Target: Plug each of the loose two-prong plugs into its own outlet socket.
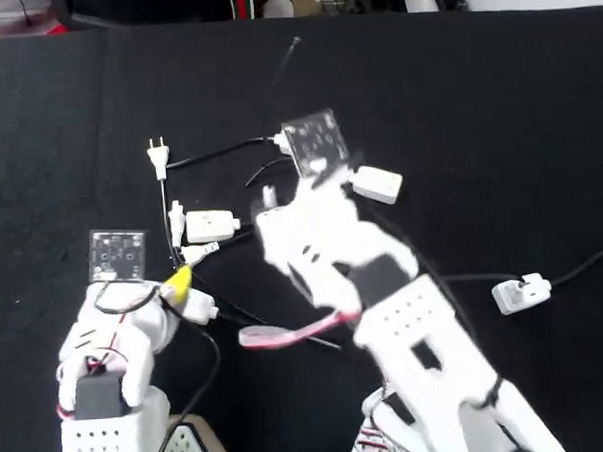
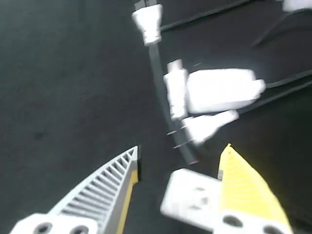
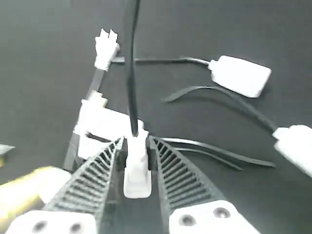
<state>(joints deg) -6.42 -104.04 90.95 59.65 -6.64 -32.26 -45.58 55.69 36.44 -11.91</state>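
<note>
Plug (image 3: 136, 168), white with a black cord, is pinched tight in the right gripper (image 3: 135, 142), near the middle of the high view. The left gripper (image 2: 180, 148) is spread wide at the lower left, with a white socket (image 2: 192, 200) just inside it. Picking up looks done. Next, the prongs must line up with the socket holes and push in.

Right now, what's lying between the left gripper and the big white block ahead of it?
In the left wrist view, a loose white two-prong plug lies between the left gripper and the white block, its prongs by a black cable.
</note>
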